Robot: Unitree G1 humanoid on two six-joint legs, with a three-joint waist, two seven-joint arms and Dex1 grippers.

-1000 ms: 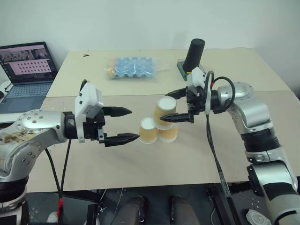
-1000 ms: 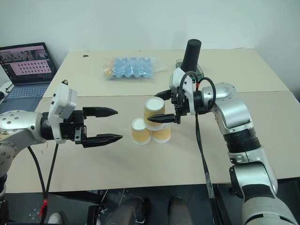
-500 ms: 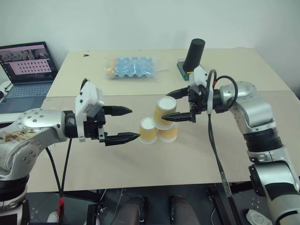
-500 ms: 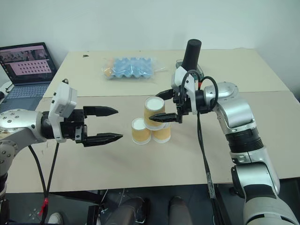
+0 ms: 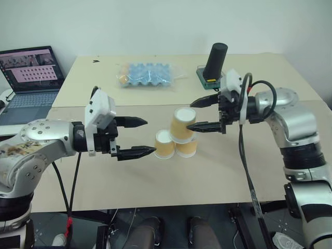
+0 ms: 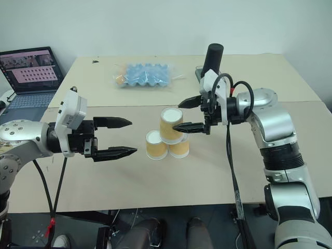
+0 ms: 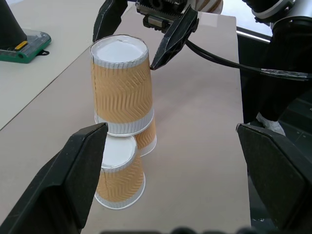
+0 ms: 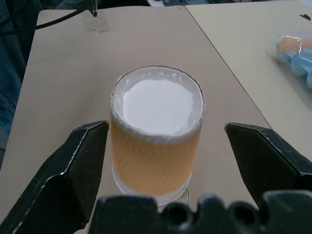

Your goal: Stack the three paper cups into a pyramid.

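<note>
Backing away from the stack, the right gripper (image 5: pixel 201 113) is now sitting just off the top cup's right side, where a second ago its fingers were bracketing that cup; its two black fingers are spread wide with nothing between them. The left gripper (image 5: pixel 141 137) is hovering where it was, fingers equally wide apart and empty, its lower fingertip close to the left bottom cup (image 5: pixel 164 144) but not touching it.

The three paper cups are standing upside down, white bases up, on the near tan table (image 5: pixel 155 181) between the two grippers: two side by side, the right bottom cup (image 5: pixel 187 147) partly hidden behind its neighbour and the one above, and the top cup (image 5: pixel 182 124) resting across both, leaning slightly.

Farther back, a tall black cylinder (image 5: pixel 215 60) is standing on a green-edged base, and a bag holding a blue egg tray (image 5: pixel 145 74) is lying toward the middle of the far table. An open laptop (image 5: pixel 30 78) is sitting off to the left. Nothing is blocking either gripper's path to the cups.

Count: three cups, two grippers, one cylinder, one egg tray, one laptop.
</note>
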